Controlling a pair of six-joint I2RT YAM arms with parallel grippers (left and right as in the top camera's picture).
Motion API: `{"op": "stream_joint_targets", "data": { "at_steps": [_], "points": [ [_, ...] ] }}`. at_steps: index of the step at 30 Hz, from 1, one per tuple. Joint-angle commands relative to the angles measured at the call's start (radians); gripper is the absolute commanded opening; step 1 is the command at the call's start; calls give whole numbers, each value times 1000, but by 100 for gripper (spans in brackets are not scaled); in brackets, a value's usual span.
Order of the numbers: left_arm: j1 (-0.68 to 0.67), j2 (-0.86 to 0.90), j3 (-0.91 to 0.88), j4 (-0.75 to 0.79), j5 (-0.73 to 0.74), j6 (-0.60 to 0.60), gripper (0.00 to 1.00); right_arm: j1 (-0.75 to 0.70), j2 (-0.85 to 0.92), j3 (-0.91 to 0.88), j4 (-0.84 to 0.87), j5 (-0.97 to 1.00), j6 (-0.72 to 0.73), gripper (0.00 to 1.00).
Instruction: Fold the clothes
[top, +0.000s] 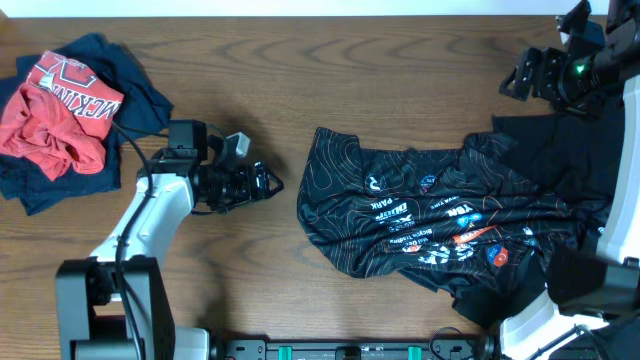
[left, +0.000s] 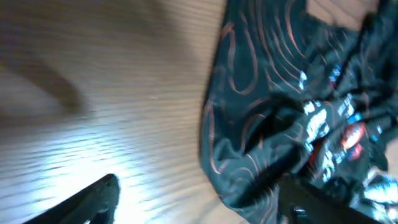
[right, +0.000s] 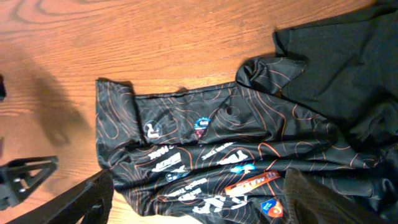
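- The black jersey (top: 440, 215) is being left rumpled at the centre-right of the tabletop (top: 300, 80), touching a plain black garment (top: 570, 150). A red-and-navy heap (top: 65, 120) is being kept far left.
- The left gripper (top: 268, 183) is being held spread beside the jersey's left edge, touching nothing.
- The right gripper (top: 520, 78) is being held spread and empty, far right.
- Flattening is judged to be being set up; next, two edges are probably needing to be pinched and drawn apart.
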Motion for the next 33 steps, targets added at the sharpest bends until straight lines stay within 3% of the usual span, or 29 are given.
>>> {"op": "stream_joint_targets", "data": {
  "at_steps": [1, 3, 8, 25, 26, 27, 28, 31, 33],
  "points": [
    [-47, 24, 10, -3, 71, 24, 78, 19, -39, 12, -11, -5, 17, 83],
    [-79, 33, 10, -8, 37, 14, 79, 26, -52, 12, -26, -8, 16, 83],
    [-150, 49, 10, -33, -300, -48, 79, 50, -62, 13, -70, -8, 16, 81],
    [-415, 51, 10, -6, -504, -144, 79, 287, -92, 13, -59, -8, 16, 77],
    [-422, 51, 10, -6, -509, -152, 80, 299, -101, 13, -59, -8, 16, 77],
    [-425, 51, 10, -6, -510, -158, 93, 305, -107, 13, -60, -8, 16, 77],
    [-425, 51, 10, -7, -510, -167, 100, 314, -117, 13, -60, -8, 16, 77],
    [-425, 64, 10, -6, -509, -176, 96, 337, -155, 13, -59, -8, 17, 75],
    [-425, 92, 10, -3, -509, -177, 80, 351, -186, 13, -57, -8, 22, 75]
  ]
}}
